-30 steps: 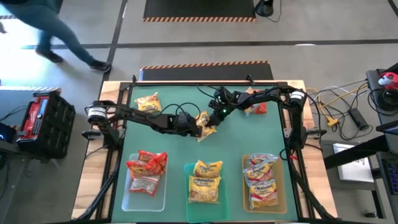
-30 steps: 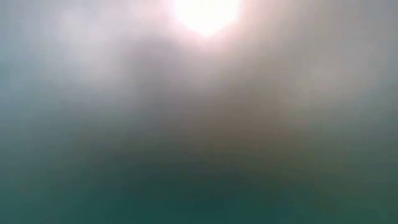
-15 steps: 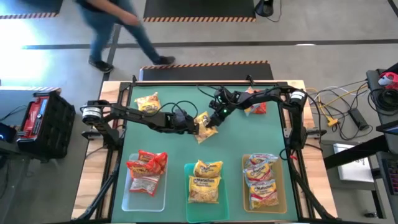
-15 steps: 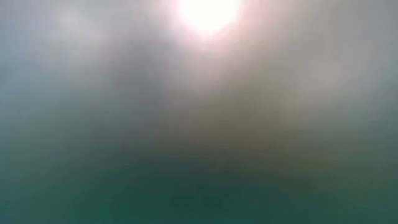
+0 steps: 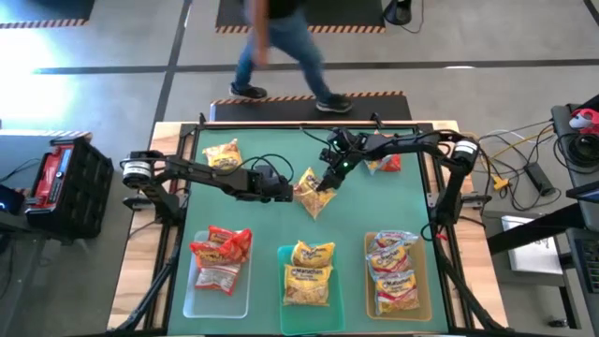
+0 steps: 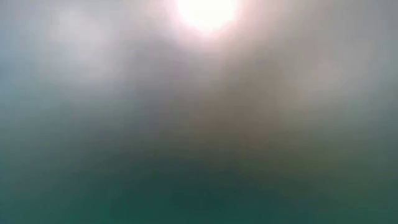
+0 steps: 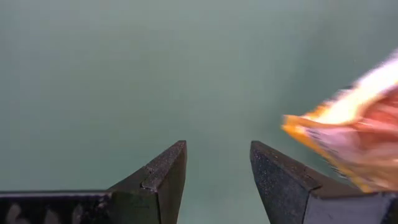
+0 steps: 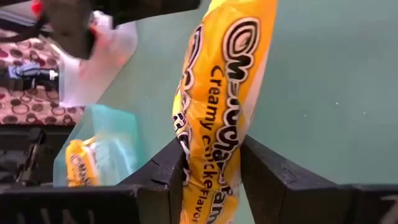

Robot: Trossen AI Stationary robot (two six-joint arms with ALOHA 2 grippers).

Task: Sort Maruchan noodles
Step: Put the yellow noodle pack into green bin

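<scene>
A yellow Maruchan noodle packet (image 5: 312, 195) hangs over the middle of the green mat, with my right gripper (image 5: 328, 180) shut on it; its wrist view shows the packet (image 8: 224, 74) edge-on. My left gripper (image 5: 286, 192) stands just left of the packet, open, with only bare mat between its fingers (image 7: 217, 174); the packet (image 7: 354, 143) shows beside one finger. Another yellow packet (image 5: 223, 154) lies flat at the far left. A red-and-white packet (image 5: 386, 162) lies at the far right, under the right arm. My right gripper pinches the yellow packet between its two fingers, across the packet's two flat faces (image 8: 211, 155). The fingers come slanting down from the table's far right. The packet stands on edge in the hold and reaches out past the fingertips toward the near side.
Three trays stand along the near edge: a clear one (image 5: 194, 298) with red packets, a teal one (image 5: 285, 309) with yellow packets, an amber one (image 5: 370, 281) with white-red packets. A person (image 5: 281, 47) walks past beyond the far edge. The low view shows only blur.
My right gripper has risen with the yellow packet, which has turned and come up off the mat. My left gripper has stayed open beside it and has tipped a little. The person has walked from left to right behind the table.
</scene>
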